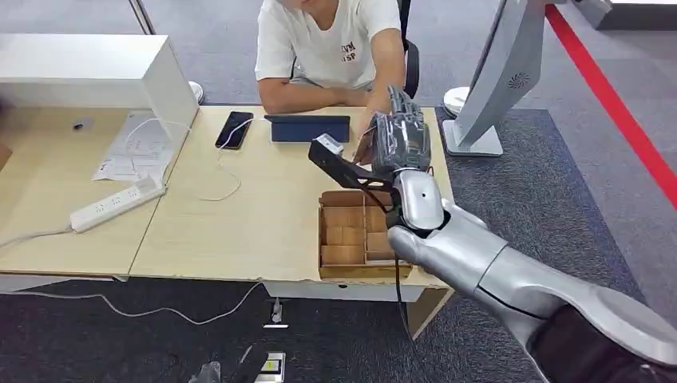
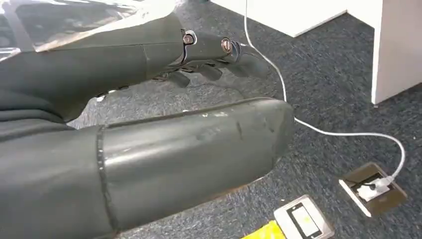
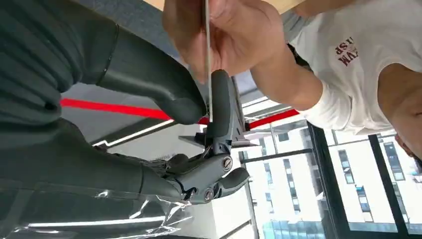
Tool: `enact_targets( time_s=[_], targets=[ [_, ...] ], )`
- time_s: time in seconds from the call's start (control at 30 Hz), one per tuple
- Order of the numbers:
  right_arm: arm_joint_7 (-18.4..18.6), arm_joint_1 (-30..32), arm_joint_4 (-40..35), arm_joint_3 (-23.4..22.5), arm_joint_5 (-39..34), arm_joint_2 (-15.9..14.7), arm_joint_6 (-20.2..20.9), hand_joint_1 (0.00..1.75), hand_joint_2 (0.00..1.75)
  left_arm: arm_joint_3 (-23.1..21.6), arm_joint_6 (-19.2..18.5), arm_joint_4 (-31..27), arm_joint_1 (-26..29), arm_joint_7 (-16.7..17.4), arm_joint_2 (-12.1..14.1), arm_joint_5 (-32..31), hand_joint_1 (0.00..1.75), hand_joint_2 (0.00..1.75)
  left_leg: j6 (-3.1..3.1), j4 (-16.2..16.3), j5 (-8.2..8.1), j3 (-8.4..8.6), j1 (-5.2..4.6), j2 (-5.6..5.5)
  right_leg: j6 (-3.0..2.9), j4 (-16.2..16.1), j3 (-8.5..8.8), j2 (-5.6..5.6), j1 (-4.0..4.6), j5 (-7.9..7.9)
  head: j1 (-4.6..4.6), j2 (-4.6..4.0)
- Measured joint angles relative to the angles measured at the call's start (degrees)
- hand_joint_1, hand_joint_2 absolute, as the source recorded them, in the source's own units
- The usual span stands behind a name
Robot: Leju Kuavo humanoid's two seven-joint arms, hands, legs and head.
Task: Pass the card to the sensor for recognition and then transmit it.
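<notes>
The right arm reaches forward with its robot hand (image 1: 401, 137) raised and pinching, while the left robot hand (image 2: 149, 124) hangs low, fingers apart.

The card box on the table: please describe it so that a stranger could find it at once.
Look at the light wooden table and go to its near right corner, below the robot's raised right hand. There sits the card box, an open brown cardboard tray. Unlike the flat phone and tablet, it is split into compartments.
</notes>
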Motion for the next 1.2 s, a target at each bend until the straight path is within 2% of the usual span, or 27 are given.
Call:
enact_targets(
  time_s=[0.1, 0.13, 0.17, 0.43, 0.77, 0.87, 1.03, 1.07, 1.2],
  targets=[
    [0.55, -0.13, 1.27, 0.72, 0.11, 0.31, -0.22, 1.75, 1.75, -0.64, 0.00, 0.02, -0.01, 0.57, 0.13, 0.00, 0.00, 0.00, 0.00, 0.00, 0.00, 0.01, 0.00, 0.00, 0.00, 0.00, 0.00, 0.00, 0.00, 0.00, 0.02, 0.00],
    [0.66, -0.13, 1.57, 0.98, 0.11, 0.33, -0.37, 0.94, 1.75, -1.01, 0.00, 0.02, 0.00, 0.83, 0.18, 0.02, 0.00, 0.00, 0.00, 0.00, 0.00, 0.00, 0.00, 0.00, 0.00, 0.00, 0.00, 0.00, 0.00, 0.00, 0.00, 0.00],
    [0.70, -0.13, 1.90, 1.29, 0.11, 0.33, -0.46, 0.02, 1.75, -1.38, 0.00, 0.02, 0.00, 1.09, 0.26, 0.11, 0.00, 0.00, 0.00, 0.00, 0.00, 0.00, 0.00, 0.00, 0.00, 0.00, 0.00, 0.00, 0.00, 0.00, 0.02, 0.00],
    [0.74, -0.68, 3.81, 3.39, 2.25, 0.37, -0.81, 0.00, 1.75, -3.46, 0.00, 0.02, 0.28, 1.90, 0.72, 2.54, 0.00, 0.00, 0.00, 0.00, 0.00, 0.00, 0.00, 0.00, 0.00, 0.00, -0.01, 0.00, 0.00, 0.00, 0.02, 0.00],
    [0.81, -2.44, 3.33, 5.64, 14.57, -0.08, -0.48, 0.00, 1.75, -5.99, 0.00, -1.38, 2.28, 2.19, 1.44, 6.08, 0.00, 0.00, 0.00, 0.00, 0.00, 0.03, 0.00, 0.03, 0.00, 0.00, -0.02, 0.00, 0.00, 0.00, 0.00, 0.00],
    [0.85, -2.45, 0.68, 5.42, 19.97, -2.27, -4.13, 0.00, 1.75, -6.10, 0.00, -2.69, 3.52, 2.45, 1.44, 5.38, 0.00, 0.00, 0.00, 0.01, 0.00, 0.04, 0.00, 0.03, 0.00, -0.03, 0.00, 0.00, -0.01, 0.00, 0.00, 0.00],
    [0.85, -1.44, -3.74, 4.37, 25.01, -6.13, -5.34, 0.00, 1.75, -5.90, 0.00, -4.09, 4.84, 1.81, 1.44, 3.73, 0.00, 0.00, 0.01, 0.04, -0.01, 0.08, 0.00, 0.02, 0.00, -0.09, 0.02, 0.01, 0.00, 0.00, 0.00, 0.00],
    [0.87, -0.49, -5.41, 3.46, 27.37, -7.64, -5.84, 0.00, 1.75, -5.38, 0.00, -4.52, 5.12, 0.92, 1.36, 2.82, 0.00, 0.00, 0.01, 0.06, -0.01, 0.75, 0.00, -0.01, 0.00, -0.11, 0.04, 0.00, 0.00, 0.00, 0.02, 0.00],
    [0.94, 7.32, -12.36, -2.28, 37.17, -14.66, -7.16, 0.00, 1.75, -0.82, 0.00, -5.38, 6.50, -4.39, 1.03, -1.37, 0.00, 0.00, 0.04, 0.13, -0.04, 0.81, 0.09, -0.09, 0.02, -0.21, 0.32, -0.05, 0.09, 0.00, -0.02, 0.00]
  ],
)
